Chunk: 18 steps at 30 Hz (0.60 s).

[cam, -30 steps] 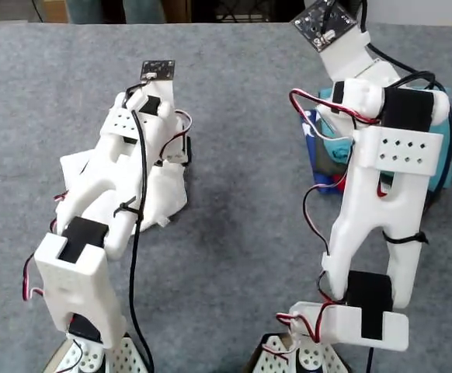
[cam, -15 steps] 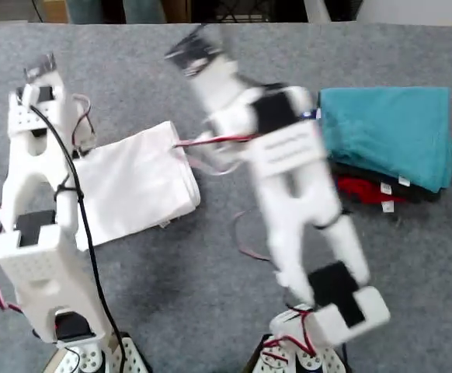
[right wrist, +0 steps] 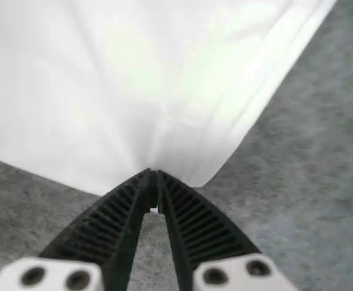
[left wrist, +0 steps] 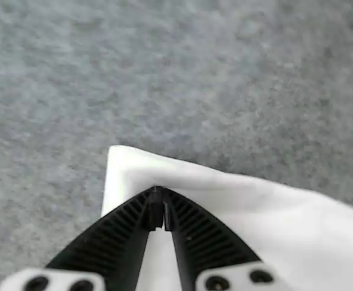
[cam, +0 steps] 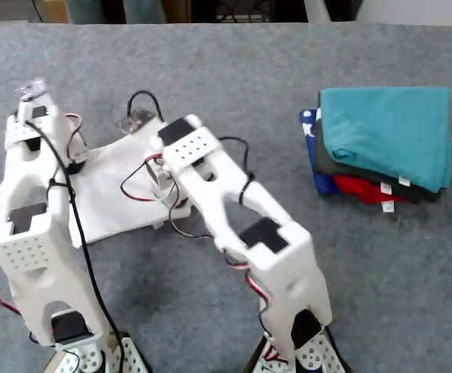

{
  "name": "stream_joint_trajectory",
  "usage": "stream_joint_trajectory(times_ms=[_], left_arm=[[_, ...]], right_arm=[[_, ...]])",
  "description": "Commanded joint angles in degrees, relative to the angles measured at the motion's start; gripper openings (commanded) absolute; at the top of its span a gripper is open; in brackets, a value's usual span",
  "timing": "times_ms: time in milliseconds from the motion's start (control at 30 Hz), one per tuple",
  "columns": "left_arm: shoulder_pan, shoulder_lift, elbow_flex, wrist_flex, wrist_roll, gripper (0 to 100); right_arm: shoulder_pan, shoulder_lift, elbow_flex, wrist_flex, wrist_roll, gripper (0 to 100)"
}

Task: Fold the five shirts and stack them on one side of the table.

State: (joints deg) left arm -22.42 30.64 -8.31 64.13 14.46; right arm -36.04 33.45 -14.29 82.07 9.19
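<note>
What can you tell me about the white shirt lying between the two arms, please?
The white shirt is plain, soft-looking cloth, folded into a rough rectangle with several layers showing along one edge. It lies on the grey table, on its left part, apart from the stack of folded shirts. The left gripper has its jaws shut on the cloth near one corner. The right gripper is at an opposite edge, where creases gather toward its jaws.
</note>
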Motion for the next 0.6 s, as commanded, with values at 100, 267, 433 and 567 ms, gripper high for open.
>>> stream_joint_trajectory(times_ms=[100,267,433,567], left_arm=[[-3.6,0.0,-0.7,-4.2,0.1,4],[-3.6,-0.5,-0.8,-4.0,0.2,4],[-3.4,-0.6,-1.5,-2.9,0.1,4],[-2.2,-0.6,-1.9,-1.0,0.1,4]], right_arm=[[2.5,0.7,-3.5,3.3,-0.4,1.5],[4.5,-4.3,-11.6,11.1,-0.4,1.5],[7.1,-9.5,-23.2,13.2,-0.4,1.5],[3.8,-7.7,-30.3,5.5,2.2,1.5]])
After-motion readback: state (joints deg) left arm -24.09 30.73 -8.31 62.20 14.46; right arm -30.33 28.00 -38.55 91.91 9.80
